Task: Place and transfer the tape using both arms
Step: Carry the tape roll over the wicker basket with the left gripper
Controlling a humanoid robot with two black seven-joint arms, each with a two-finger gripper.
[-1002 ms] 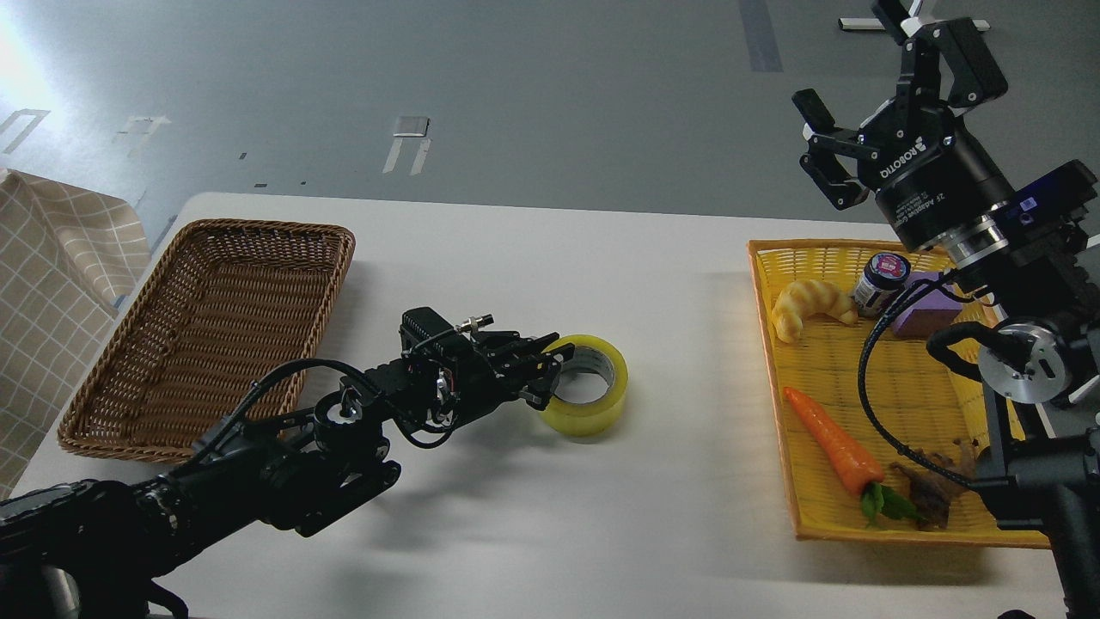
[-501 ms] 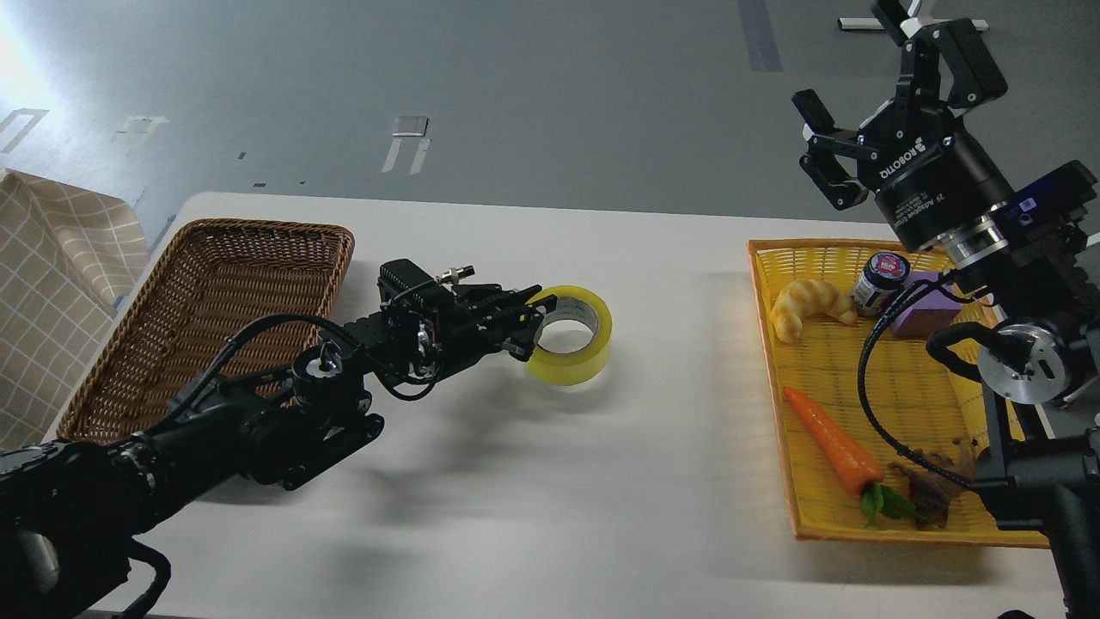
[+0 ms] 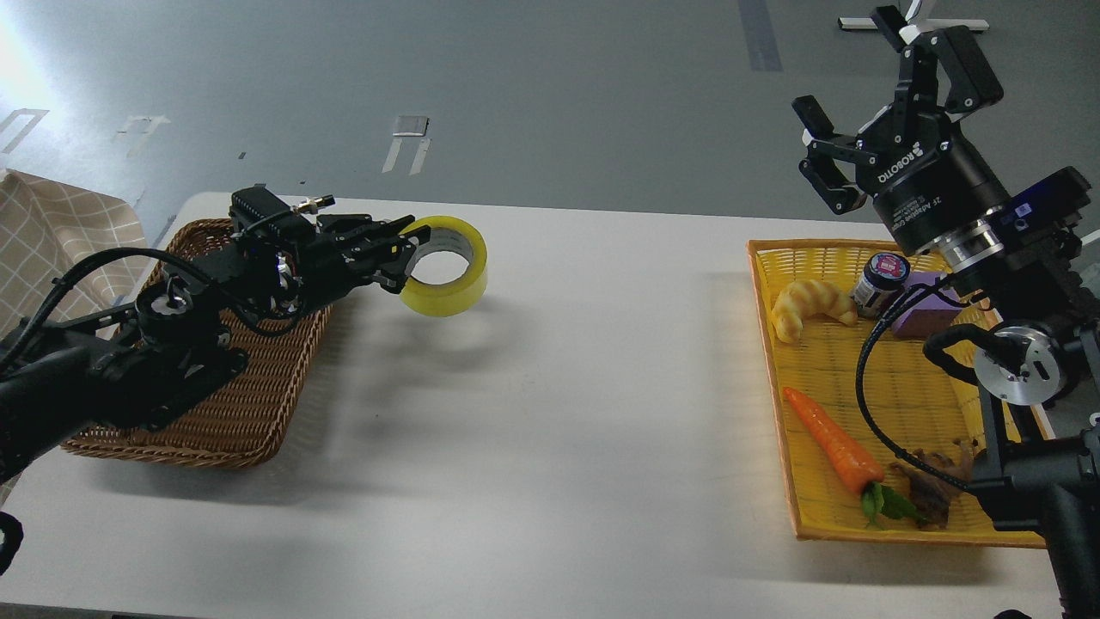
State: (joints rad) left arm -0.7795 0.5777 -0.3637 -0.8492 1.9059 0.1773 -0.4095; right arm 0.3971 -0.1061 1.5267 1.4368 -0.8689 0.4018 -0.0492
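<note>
The tape (image 3: pixel 449 268), a wide translucent yellow roll with a grey-white core, hangs in the air above the white table, just right of the brown wicker basket (image 3: pixel 210 413). My left gripper (image 3: pixel 406 256) is shut on the roll's left wall, one finger inside the core. My left arm lies across the basket. My right gripper (image 3: pixel 868 103) is raised high at the right, above the yellow tray (image 3: pixel 778 378), open and empty.
The yellow tray holds a croissant toy (image 3: pixel 808 306), a small jar (image 3: pixel 882 277), a purple block (image 3: pixel 926 314), a carrot (image 3: pixel 832 442) and a dark brown item (image 3: pixel 932 481). A checked cloth (image 3: pixel 43 249) lies at far left. The white table (image 3: pixel 559 413) lies between basket and tray.
My left gripper has lifted the tape off the table and carried it left and up, toward the brown basket. The right arm has barely moved.
</note>
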